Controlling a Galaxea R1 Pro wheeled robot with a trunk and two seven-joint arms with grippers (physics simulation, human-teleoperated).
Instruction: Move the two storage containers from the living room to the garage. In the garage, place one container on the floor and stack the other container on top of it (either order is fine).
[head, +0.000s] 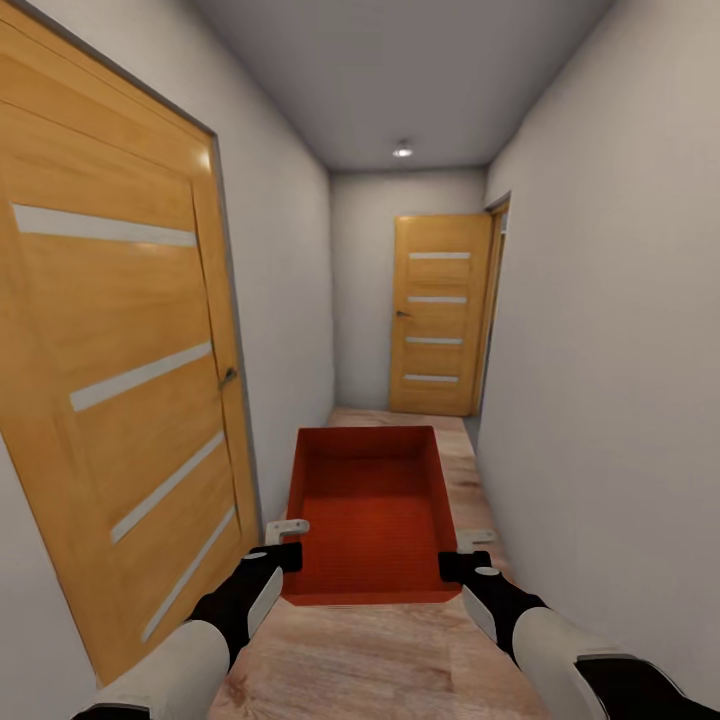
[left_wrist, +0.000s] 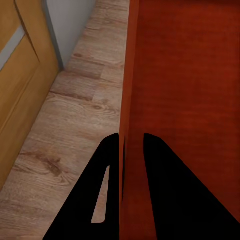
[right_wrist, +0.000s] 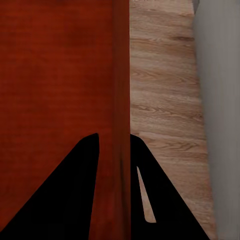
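Note:
One orange-red storage container (head: 368, 510) hangs in front of me above the wood-plank hallway floor, held level between both arms. My left gripper (head: 287, 545) is shut on its left wall, and the left wrist view shows the two dark fingers (left_wrist: 107, 165) straddling that thin wall (left_wrist: 129, 75). Over on the right wall, my right gripper (head: 466, 555) is shut in the same way; in the right wrist view its fingers (right_wrist: 87, 170) pinch the wall (right_wrist: 121, 75) from both sides. The container is empty inside.
I am in a narrow hallway with grey-white walls. A wooden door (head: 120, 380) stands close on my left. Another wooden door (head: 437, 315) stands open at the far end, with a doorway frame (head: 495, 300) beside it on the right wall. A ceiling light (head: 402, 151) glows ahead.

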